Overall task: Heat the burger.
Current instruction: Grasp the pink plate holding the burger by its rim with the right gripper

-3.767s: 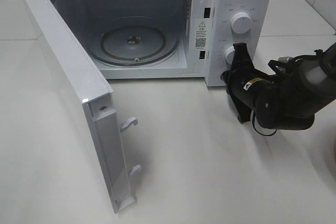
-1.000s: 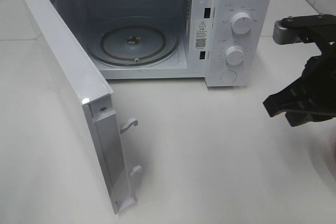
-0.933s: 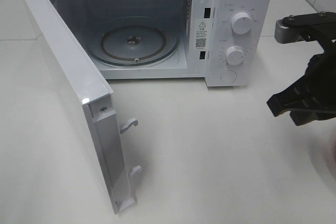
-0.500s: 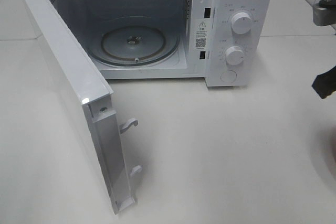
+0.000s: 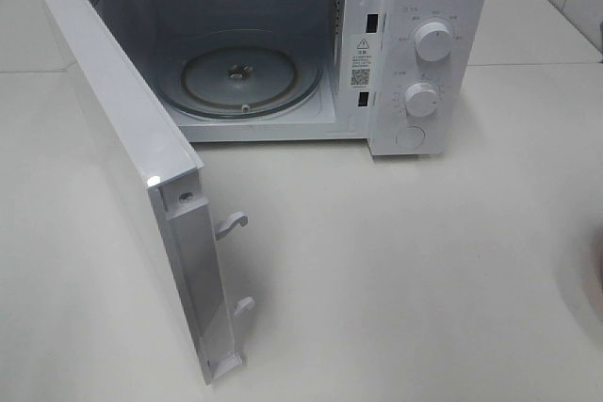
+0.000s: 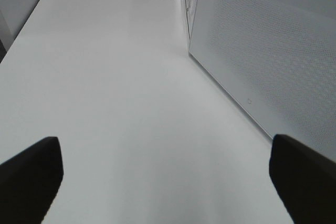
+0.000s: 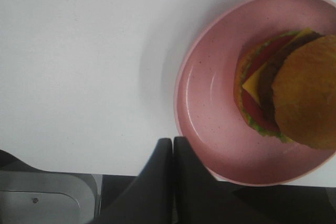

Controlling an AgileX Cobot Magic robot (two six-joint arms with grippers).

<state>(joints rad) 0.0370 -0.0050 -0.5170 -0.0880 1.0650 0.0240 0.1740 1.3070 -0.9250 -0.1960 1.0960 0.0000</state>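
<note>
The burger (image 7: 287, 95), with a golden-brown bun, dark patty, yellow cheese, tomato and lettuce, sits off-centre on a pink plate (image 7: 210, 114) on the white table in the right wrist view. My right gripper (image 7: 172, 145) hangs above the plate's rim with its two dark fingers pressed together and nothing between them. My left gripper (image 6: 168, 182) is open and empty, and its fingertips (image 6: 29, 174) are wide apart over bare table beside the microwave door (image 6: 273, 61). Neither arm shows in the exterior high view. The white microwave (image 5: 415, 7) stands open there, with a bare glass turntable (image 5: 237, 75).
The microwave door (image 5: 132, 152) swings far out to the front left. Two white knobs (image 5: 431, 41) sit on the control panel at the right. A faint pink edge (image 5: 599, 275) shows at the right border of the exterior high view.
My right arm has left the lower knob and moved right, out of the exterior high view. The microwave and its door have not moved.
</note>
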